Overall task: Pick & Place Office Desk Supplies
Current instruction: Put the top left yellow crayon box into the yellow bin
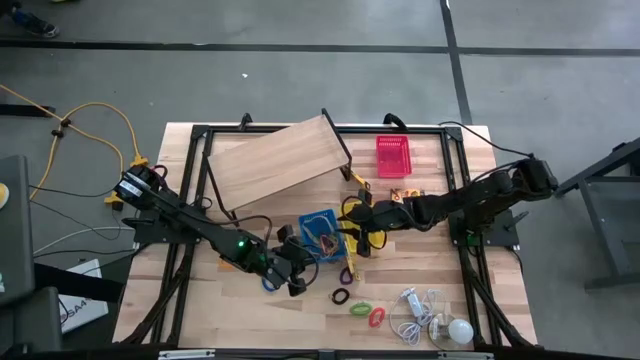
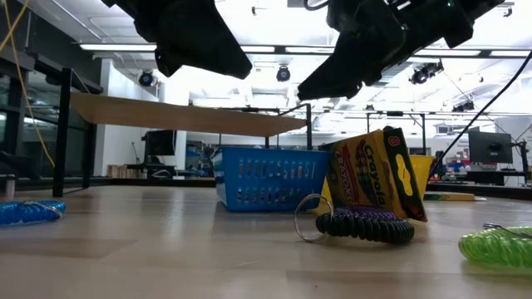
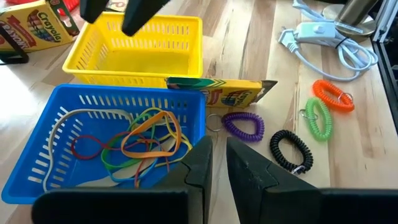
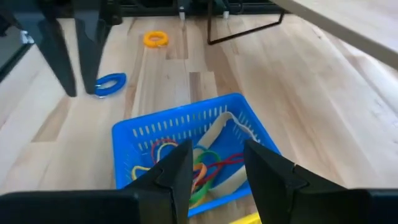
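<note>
Blue plastic marks the middle of the high view: the blue basket (image 1: 320, 234) sits at the table's centre with rubber bands (image 1: 322, 237) inside, the left gripper (image 1: 296, 268) just beside it on one side and the right gripper (image 1: 362, 222) over the yellow basket (image 1: 352, 208) on the other. The red basket (image 1: 392, 156) stands well apart, near the wooden board (image 1: 275, 160).

From the low view, a crayon box (image 2: 374, 173) leans tilted in front of the yellow basket, with a black coil loop (image 2: 364, 227) lying before it and a green coil loop (image 2: 497, 247) at the edge.

Through the left wrist view, the fingers (image 3: 200, 163) stand a narrow gap apart, holding nothing, above the blue basket's rim; a purple coil loop (image 3: 241, 125) lies beside a second crayon box (image 3: 233, 93).

In the right wrist view, the fingers (image 4: 175, 169) are partly open and empty over the blue basket.
</note>
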Controlling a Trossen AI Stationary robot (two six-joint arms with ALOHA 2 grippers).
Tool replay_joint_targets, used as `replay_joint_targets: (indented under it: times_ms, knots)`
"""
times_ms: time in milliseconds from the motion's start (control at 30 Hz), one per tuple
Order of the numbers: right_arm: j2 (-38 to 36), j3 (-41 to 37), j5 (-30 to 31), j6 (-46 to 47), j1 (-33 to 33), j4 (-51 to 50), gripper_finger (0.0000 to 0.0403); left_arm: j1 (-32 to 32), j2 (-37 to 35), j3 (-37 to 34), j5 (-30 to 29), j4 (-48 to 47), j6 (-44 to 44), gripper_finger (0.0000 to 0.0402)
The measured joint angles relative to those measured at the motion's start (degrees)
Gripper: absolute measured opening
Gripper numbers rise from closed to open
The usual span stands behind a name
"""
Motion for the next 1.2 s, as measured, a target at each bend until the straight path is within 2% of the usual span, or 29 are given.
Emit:
replay_joint_targets:
  times_ms: [267,433,933,1100,1200]
  knots:
    - [-1.9,0.1,8.0,0.3,-3.1,-3.4,0.0132,0.0,0.0,0.0,0.0,0.9,0.0,0.0045]
    - [-2.6,0.1,10.0,0.1,-6.4,-5.7,0.0132,0.0,0.0,0.0,0.0,1.2,0.0,0.0045]
    - [-2.5,0.0,9.3,4.4,-18.3,-13.2,0.0132,0.0,0.0,0.0,0.0,2.0,0.0,0.0045]
    - [-2.5,0.0,4.1,8.4,-22.6,-16.4,0.0132,0.0,0.0,0.0,-0.1,2.0,0.0,0.0045]
    - [-2.5,1.9,1.7,9.2,-24.5,-21.8,0.0132,0.0,0.0,0.0,-0.1,2.0,0.0,0.0045]
